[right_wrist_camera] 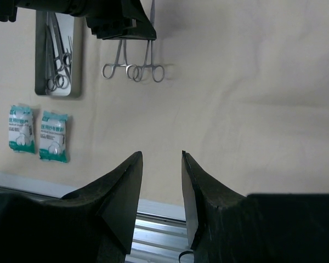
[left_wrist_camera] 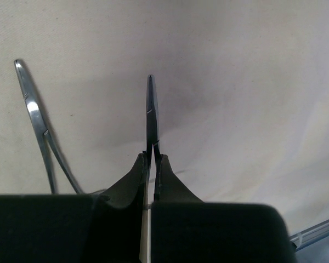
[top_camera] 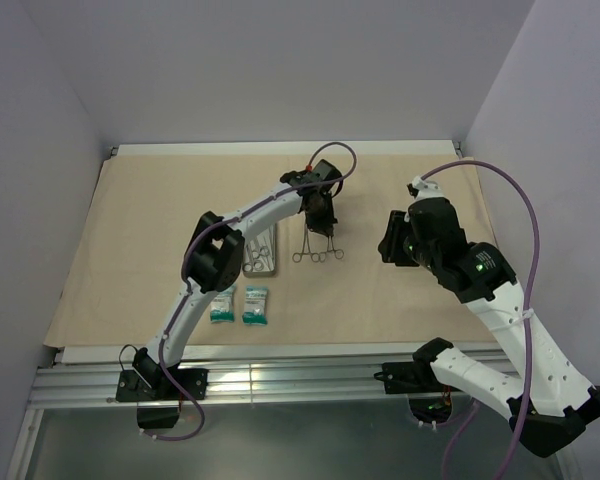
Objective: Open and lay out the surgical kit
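**Left gripper clamping forceps on the spread drape**

The tan drape (top_camera: pixel 130 230) is lying flat and open across the desk (top_camera: pixel 280 351). The left gripper (left_wrist_camera: pixel 151 159) is reaching over the middle of it, its fingers pressing together on the shank of one silver forceps (left_wrist_camera: pixel 151 107), tip pointing away from the wrist. A second forceps (left_wrist_camera: pixel 34 115) is lying just beside it on the drape. The grey tray (right_wrist_camera: pixel 57 93) is sitting to their left, holding more ring-handled instruments (right_wrist_camera: pixel 57 60). Two teal-white packets (top_camera: pixel 223 303) (top_camera: pixel 255 304) are lying side by side nearer the arm bases. The right gripper (right_wrist_camera: pixel 162 164) is hovering with fingers apart, holding nothing.
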Robot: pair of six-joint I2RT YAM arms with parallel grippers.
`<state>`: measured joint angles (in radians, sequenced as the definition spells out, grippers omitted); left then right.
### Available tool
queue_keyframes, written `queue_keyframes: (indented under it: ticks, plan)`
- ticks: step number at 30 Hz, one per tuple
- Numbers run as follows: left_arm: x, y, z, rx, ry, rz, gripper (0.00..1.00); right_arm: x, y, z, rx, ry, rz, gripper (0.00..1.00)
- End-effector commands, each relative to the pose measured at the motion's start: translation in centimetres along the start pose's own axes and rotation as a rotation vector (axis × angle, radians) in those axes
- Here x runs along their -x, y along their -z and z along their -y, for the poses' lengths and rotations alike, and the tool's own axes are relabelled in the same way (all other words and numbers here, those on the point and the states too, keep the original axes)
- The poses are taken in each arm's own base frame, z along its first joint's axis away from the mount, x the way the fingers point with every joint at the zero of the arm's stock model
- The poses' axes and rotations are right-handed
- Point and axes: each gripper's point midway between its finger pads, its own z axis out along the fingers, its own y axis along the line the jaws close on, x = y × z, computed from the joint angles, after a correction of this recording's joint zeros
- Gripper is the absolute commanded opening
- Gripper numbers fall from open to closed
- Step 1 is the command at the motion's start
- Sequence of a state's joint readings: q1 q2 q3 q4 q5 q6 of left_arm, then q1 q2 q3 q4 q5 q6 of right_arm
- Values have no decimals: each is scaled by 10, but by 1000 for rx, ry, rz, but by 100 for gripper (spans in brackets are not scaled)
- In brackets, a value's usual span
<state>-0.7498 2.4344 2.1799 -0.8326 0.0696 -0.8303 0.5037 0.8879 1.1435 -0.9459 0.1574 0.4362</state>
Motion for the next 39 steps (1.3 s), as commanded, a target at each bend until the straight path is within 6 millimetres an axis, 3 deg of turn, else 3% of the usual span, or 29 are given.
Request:
queue_keyframes:
  ticks: [1,21,25,31,39]
  plan:
    - [17,10,28,-101,7,57,0,-1,1,9,-30,12,7,42]
    - [13,-8,20,-86,-28,45,0,4,6,10,-47,7,12,42]
    - [9,-12,19,-89,-29,28,3,5,7,11,-51,4,15,42]
    - [7,-10,19,-101,-51,29,16,0,7,10,-44,-12,8,42]
    - [12,1,27,-133,-51,47,22,-3,8,11,-39,-36,7,42]
